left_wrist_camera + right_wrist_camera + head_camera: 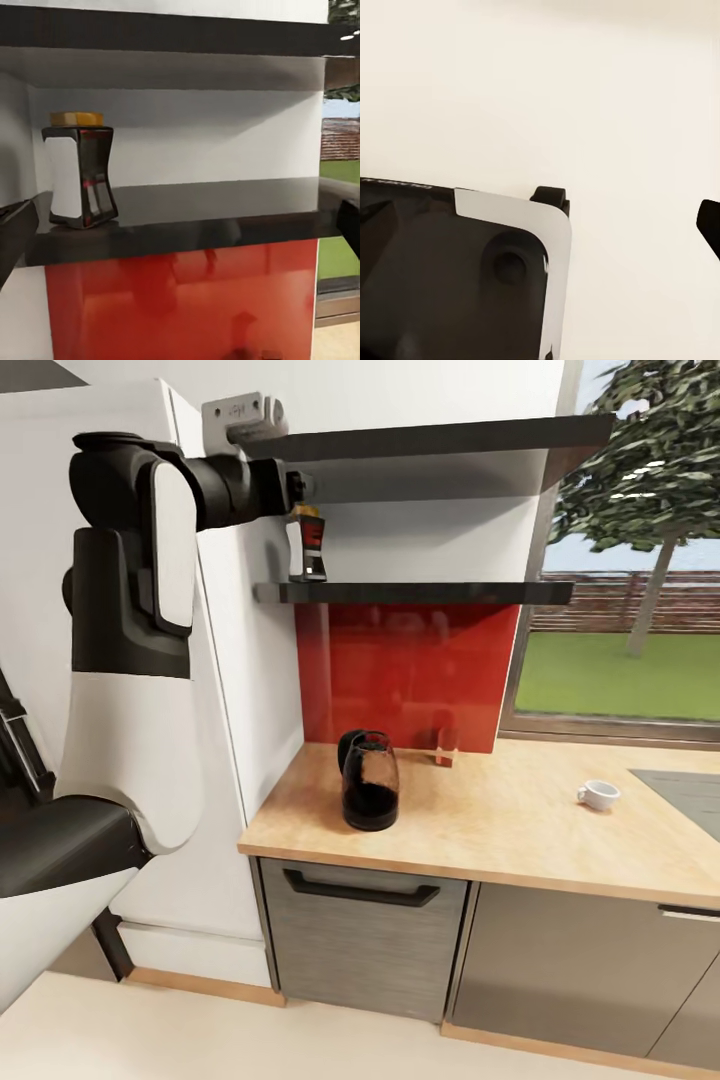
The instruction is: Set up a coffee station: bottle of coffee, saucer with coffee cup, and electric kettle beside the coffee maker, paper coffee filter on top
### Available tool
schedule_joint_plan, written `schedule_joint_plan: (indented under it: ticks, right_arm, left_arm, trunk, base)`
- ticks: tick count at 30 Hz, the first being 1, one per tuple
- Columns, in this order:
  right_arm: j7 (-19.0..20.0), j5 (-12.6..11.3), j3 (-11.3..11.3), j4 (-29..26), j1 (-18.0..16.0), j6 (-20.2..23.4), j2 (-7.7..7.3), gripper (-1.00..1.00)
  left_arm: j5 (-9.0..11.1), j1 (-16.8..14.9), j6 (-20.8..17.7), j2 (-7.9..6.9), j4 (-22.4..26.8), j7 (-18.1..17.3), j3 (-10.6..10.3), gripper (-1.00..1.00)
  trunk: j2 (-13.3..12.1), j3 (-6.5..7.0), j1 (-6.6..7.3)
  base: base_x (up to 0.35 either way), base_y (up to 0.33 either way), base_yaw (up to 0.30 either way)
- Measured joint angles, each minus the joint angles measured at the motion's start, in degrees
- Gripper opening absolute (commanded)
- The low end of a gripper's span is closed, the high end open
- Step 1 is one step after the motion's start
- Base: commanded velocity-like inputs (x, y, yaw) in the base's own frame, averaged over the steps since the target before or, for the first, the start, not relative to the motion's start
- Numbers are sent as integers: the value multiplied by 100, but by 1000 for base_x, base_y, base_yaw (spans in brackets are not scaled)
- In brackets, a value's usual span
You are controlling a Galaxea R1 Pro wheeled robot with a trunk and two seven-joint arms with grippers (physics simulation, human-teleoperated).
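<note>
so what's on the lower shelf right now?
Just the bottle of coffee, upright near the wall end of the kitchen shelf. The rest of its surface looks bare; its far right end runs beyond the left wrist view.

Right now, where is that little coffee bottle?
The bottle of coffee stands upright at the left end of the kitchen shelf, above the electric kettle.

Showed a red backsplash (410, 675) below the gripper's height, a window (630, 560) with a tree (650, 450), a steel drawer front (360, 945).
</note>
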State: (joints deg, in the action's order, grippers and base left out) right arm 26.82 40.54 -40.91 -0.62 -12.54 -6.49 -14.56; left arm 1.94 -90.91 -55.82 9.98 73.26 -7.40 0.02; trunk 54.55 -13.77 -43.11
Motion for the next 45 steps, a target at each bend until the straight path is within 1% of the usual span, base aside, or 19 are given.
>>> schedule_joint_plan:
  ticks: [4,6,7,11,17,20,22,25,26,27,28,30,32,35,45]
  right_arm:
    - [0,0,0,0,0,-1,-1,100]
    - [0,0,0,0,0,-1,-1,100]
    - [0,0,0,0,0,-1,-1,100]
    - [0,0,0,0,0,-1,-1,100]
    - [0,0,0,0,0,-1,-1,100]
    - [0,0,0,0,0,-1,-1,100]
    - [0,0,0,0,0,-1,-1,100]
    - [-1,0,0,0,0,-1,-1,100]
    - [-2,0,0,0,0,-1,-1,100]
    - [-2,0,0,0,0,-1,-1,100]
    - [-2,0,0,0,0,-1,-1,100]
    - [-4,0,0,0,0,-1,-1,100]
    - [-5,0,0,0,0,-1,-1,100]
    - [-2,0,0,0,0,-1,-1,100]
    - [-2,0,0,0,0,-1,-1,100]
  left_arm:
    - [-7,0,0,0,23,1,10,100]
    - [-52,0,0,0,21,4,16,100]
    - [-143,0,-1,0,3,12,18,100]
    - [-362,0,-3,0,-31,29,19,100]
    - [-450,0,-9,0,-82,35,20,100]
    - [-478,0,-8,0,-211,37,11,100]
    - [-499,0,-6,0,-337,39,-157,100]
    - [-540,0,-5,0,-360,42,-213,100]
    - [-619,2,-5,0,-369,46,-233,100]
    - [-741,4,-6,0,-379,54,-246,100]
    - [-936,6,-8,0,-393,56,-257,100]
    - [-1048,8,-11,0,-414,56,-260,100]
    - [-1107,8,-13,0,-430,56,-260,100]
    - [-1144,8,-14,0,-442,56,-260,100]
    - [-1173,9,-10,0,-525,56,-260,100]
  trunk:
    - [0,0,-1]
    - [0,0,-1]
    - [0,0,-1]
    - [0,0,0]
    - [-1,0,-1]
    - [-1,0,-2]
    - [-1,0,-2]
    - [0,0,-2]
    - [0,0,-2]
    - [0,0,-2]
    - [-1,0,-2]
    - [0,0,-1]
    - [0,0,0]
    - [0,0,0]
    - [0,0,0]
  base:
    - [105,0,0]
    - [60,0,0]
    - [126,0,0]
    - [183,0,0]
    - [58,0,0]
    - [14,0,0]
    - [4,0,0]
    - [2,0,0]
    - [0,0,0]
    - [0,0,0]
    - [10,0,0]
    - [95,0,0]
    - [201,0,0]
    - [151,0,0]
    - [96,0,0]
